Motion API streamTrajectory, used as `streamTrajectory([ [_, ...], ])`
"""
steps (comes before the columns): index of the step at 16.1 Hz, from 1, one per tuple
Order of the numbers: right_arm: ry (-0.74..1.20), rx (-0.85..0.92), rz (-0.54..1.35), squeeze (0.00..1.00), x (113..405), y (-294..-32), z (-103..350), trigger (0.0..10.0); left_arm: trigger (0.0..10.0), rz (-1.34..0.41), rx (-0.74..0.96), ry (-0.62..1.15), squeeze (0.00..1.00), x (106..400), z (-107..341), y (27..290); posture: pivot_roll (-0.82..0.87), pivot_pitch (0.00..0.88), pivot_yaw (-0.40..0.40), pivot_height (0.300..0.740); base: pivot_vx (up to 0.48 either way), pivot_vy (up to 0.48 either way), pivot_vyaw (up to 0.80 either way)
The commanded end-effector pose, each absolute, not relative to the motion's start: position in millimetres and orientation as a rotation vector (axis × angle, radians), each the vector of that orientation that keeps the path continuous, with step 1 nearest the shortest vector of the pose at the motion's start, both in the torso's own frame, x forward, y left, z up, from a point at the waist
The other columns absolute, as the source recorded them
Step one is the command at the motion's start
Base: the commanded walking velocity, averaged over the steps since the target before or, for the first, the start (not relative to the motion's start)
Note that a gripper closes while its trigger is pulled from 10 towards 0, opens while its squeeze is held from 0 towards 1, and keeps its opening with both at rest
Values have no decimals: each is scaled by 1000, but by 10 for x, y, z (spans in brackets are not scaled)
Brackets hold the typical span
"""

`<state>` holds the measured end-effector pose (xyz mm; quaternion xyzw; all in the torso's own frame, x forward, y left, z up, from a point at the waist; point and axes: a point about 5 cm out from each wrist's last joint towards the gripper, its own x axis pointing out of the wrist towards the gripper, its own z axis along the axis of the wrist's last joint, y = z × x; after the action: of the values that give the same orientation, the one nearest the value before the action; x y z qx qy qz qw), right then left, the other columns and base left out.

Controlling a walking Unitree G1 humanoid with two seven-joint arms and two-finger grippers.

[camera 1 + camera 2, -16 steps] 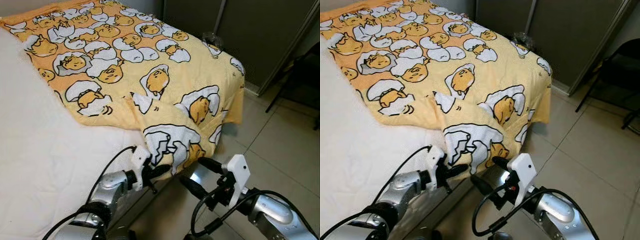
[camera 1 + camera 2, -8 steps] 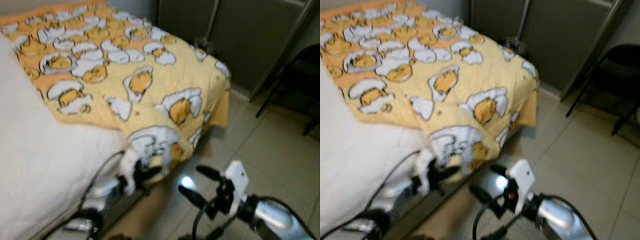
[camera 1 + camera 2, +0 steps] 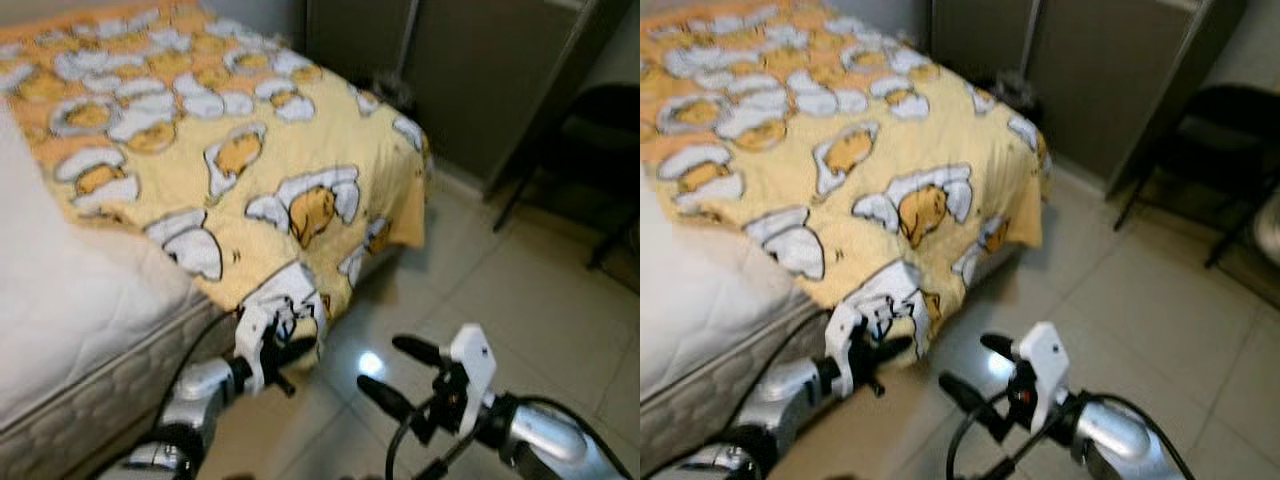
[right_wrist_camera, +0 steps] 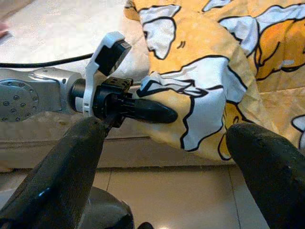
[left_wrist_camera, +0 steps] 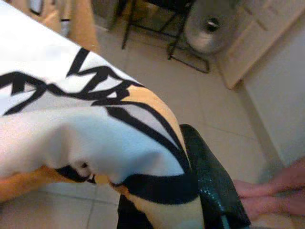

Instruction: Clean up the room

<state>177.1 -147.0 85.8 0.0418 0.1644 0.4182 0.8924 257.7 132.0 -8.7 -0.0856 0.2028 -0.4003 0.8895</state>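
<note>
A yellow blanket point(image 3: 250, 150) printed with white-and-orange egg cartoons covers the far part of the bed and hangs over its corner. My left gripper point(image 3: 293, 349) is shut on the blanket's lowest corner point(image 3: 285, 300), just off the mattress edge; in the left wrist view the cloth point(image 5: 95, 138) drapes over one black finger point(image 5: 209, 181). My right gripper point(image 3: 392, 368) is open over the tiled floor, a short way right of that corner, holding nothing. The right wrist view has the left gripper point(image 4: 155, 112) pinching the blanket point(image 4: 205, 95).
Bare white mattress point(image 3: 70, 300) lies at the left. Dark wardrobe doors point(image 3: 470, 70) stand behind the bed. A black chair point(image 3: 590, 140) sits at the right on the tiled floor point(image 3: 500, 290). A fan point(image 5: 209, 28) and a person's bare feet point(image 5: 271, 191) appear in the left wrist view.
The camera has swung right and the picture is blurred. My left gripper has pulled the blanket corner out past the mattress edge, smoothing the fold. The right gripper stays open.
</note>
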Motion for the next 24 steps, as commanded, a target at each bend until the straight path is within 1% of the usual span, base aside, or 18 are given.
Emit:
streamTrajectory([
  [1, 335, 89, 863, 0, 1777, -1473, 876, 10000, 0, -828, -159, 426, 0, 2594, -79, 1325, -124, 50, -1, 740, 0, 0, 0],
  [5, 341, 94, 855, 0, 1776, -1472, 862, 10000, 0, -814, -90, 448, 0, 2531, -128, 1452, -125, 50, 1, 740, 0, 0, 0],
  [9, 343, 77, 911, 0, 1755, -1452, 897, 10000, 0, -812, -86, 447, 0, 2510, -142, 1457, -119, 49, -2, 740, 0, 0, 0],
  [17, 352, 81, 926, 0, 1746, -1443, 880, 10000, 0, -762, -67, 477, 0, 2433, -205, 1600, -117, 46, 1, 740, 0, -462, 0],
  [19, 354, 80, 923, 0, 1753, -1452, 868, 10000, 0, -729, -32, 492, 0, 2457, -209, 1624, -113, 40, -1, 740, 0, -480, 0],
  [20, 351, 80, 921, 0, 1759, -1454, 869, 10000, 667, -719, -20, 490, 0, 2489, -196, 1606, -111, 36, 0, 740, 0, 0, 0],
  [21, 348, 79, 922, 0, 1761, -1454, 870, 10000, 8353, -710, 7, 500, 0, 2517, -194, 1579, -111, 33, 0, 740, 0, 0, 0],
  [22, 349, 79, 924, 0, 1758, -1453, 866, 10000, 10000, -713, 11, 485, 0, 2532, -179, 1553, -111, 30, 0, 740, 0, 0, 0],
  [24, 350, 77, 926, 0, 1753, -1455, 859, 10000, 10000, -685, 72, 497, 0, 2541, -195, 1557, -115, 26, 2, 740, 0, 0, 0],
])
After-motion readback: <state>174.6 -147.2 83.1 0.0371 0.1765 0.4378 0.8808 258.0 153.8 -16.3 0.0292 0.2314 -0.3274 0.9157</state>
